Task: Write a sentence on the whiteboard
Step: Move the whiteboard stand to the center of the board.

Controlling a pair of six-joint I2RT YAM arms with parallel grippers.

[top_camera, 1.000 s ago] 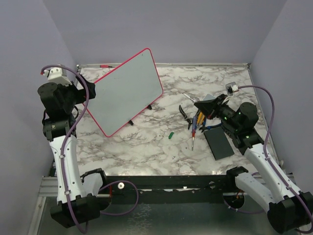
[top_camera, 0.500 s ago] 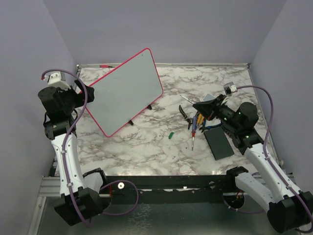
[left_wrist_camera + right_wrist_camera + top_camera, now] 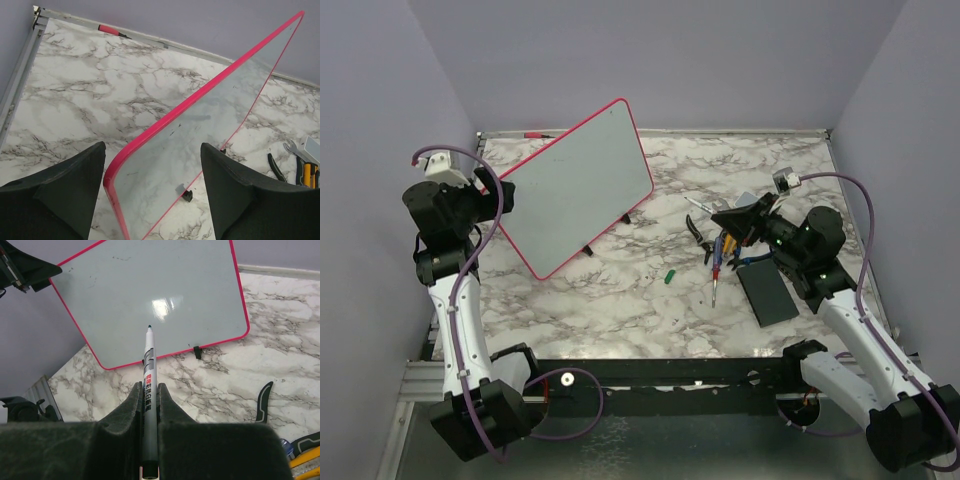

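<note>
So, whiteboard [image 3: 575, 190]: a flat white rectangle with a thin red-pink rim and rounded corners, standing tilted on the far-left part of the table; its face is glossy, with a bright glare patch and a few faint grey smudges in the right wrist view
Board feet [image 3: 197, 352]: small black stubs under the lower edge, resting on the tabletop
Left gripper [image 3: 152, 150]: at the board's left corner, its two matte black wedge-shaped fingers spread wide; the red rim runs up between them with a gap on each side, so it has hold of nothing
Right gripper [image 3: 149, 390]: closed tight on a marker, the dark, slightly grainy fingers pressed to either side of the barrel
Marker [image 3: 149, 355]: a slim round barrel, pale grey-white with red and black print, ending in a small dark tip; it points at the board's face and is well apart from it
Tabletop [image 3: 620, 290]: smooth, white with grey marble veining, edged with a pale metal strip along the far side
Black pad [image 3: 767, 295]: a flat matte rectangle lying on the right, below the right gripper
Hand tools [image 3: 716, 255]: a loose cluster just beside the pad, with yellow, blue and red handles and dark pliers grips
Green piece [image 3: 670, 277]: a small short bit lying alone between the board and the tools; too small to tell what it is
Red-handled tool [image 3: 112, 31]: thin, lying against the far edge strip
Walls [image 3: 650, 60]: plain matte lilac on three sides
</note>
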